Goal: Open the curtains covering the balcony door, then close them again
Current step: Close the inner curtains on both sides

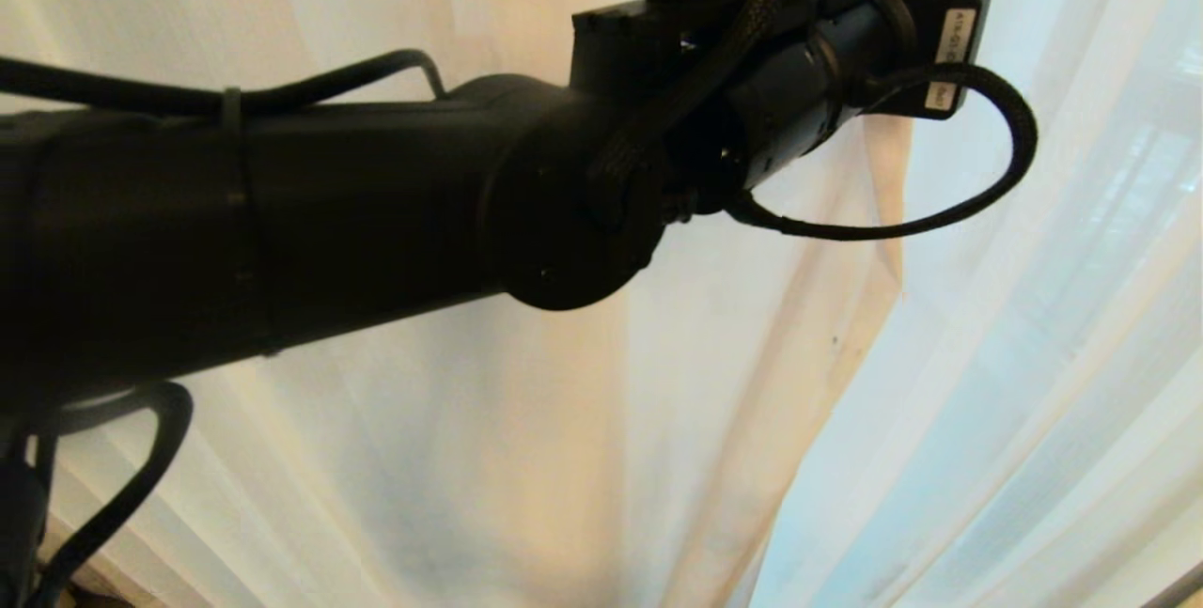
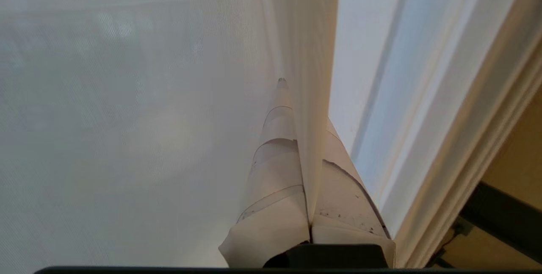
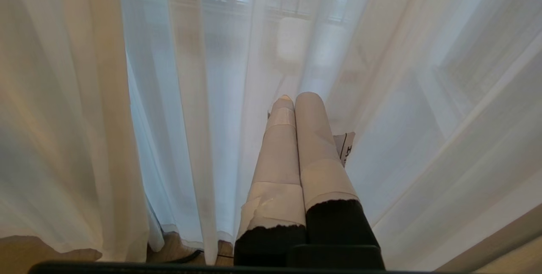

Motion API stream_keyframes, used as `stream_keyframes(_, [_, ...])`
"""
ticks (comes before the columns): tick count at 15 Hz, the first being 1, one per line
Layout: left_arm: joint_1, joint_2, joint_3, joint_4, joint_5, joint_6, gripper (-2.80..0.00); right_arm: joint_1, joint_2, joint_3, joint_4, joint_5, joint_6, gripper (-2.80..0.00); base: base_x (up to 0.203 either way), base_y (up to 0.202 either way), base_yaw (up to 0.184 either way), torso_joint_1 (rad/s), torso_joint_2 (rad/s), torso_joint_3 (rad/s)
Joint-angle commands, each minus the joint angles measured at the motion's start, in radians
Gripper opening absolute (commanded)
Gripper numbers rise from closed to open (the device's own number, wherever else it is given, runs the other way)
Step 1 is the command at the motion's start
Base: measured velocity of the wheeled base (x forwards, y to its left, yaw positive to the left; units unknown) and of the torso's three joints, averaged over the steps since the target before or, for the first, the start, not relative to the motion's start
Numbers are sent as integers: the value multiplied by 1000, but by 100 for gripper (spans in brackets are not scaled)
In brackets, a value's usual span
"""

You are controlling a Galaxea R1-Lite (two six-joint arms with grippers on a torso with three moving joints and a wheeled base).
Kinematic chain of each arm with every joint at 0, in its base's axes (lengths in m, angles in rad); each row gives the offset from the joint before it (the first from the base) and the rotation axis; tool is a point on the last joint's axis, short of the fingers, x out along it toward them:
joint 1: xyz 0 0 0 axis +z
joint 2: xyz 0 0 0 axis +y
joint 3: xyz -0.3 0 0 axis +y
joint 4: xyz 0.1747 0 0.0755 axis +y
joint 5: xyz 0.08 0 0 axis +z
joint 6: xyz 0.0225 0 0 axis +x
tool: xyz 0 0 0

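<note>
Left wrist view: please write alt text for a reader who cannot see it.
The left gripper, its taped fingers shut on a fold of cream curtain, with see-through white sheer filling the rest of the view on one side and more pale curtain folds on the other.

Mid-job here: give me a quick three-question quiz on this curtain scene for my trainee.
1. True or false: the left gripper is shut on a fold of the cream curtain.
2. What is the right gripper holding: A) the sheer curtain, B) a cord, C) nothing?
3. In the head view, what dark thing crosses in front of the cream curtain?

Key: 1 true, a fold runs pinched between its taped fingers. 2 C, shut with nothing between its fingers, in front of the sheer. 3 the left arm.
</note>
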Motion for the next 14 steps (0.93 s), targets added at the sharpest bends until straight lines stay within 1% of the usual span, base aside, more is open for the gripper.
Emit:
stream_keyframes(1, [40, 7, -2, -2, 20, 1, -280, 0, 1, 0, 0, 0, -1, -280, 0, 0, 0, 0, 0, 0])
stream_keyframes(3, [79, 0, -1, -12, 67, 3, -280, 1, 1, 0, 0, 0, -1, -280, 0, 0, 0, 0, 0, 0])
stream_keyframes(5, [129, -13, 0, -18, 140, 4, -280, 0, 1, 0, 0, 0, -1, -280, 0, 0, 0, 0, 0, 0])
stream_keyframes(7, [183, -24, 0, -19, 191, 4, -280, 0, 1, 0, 0, 0, -1, -280, 0, 0, 0, 0, 0, 0])
stream_keyframes(8, [217, -31, 0, -19, 201, 5, -280, 1, 1, 0, 0, 0, -1, -280, 0, 0, 0, 0, 0, 0])
stream_keyframes(12, [335, -51, 0, -19, 205, 10, -280, 0, 1, 0, 0, 0, -1, -280, 0, 0, 0, 0, 0, 0])
stream_keyframes(14, [375, -65, 0, -13, 205, 10, -280, 0, 1, 0, 0, 0, -1, -280, 0, 0, 0, 0, 0, 0])
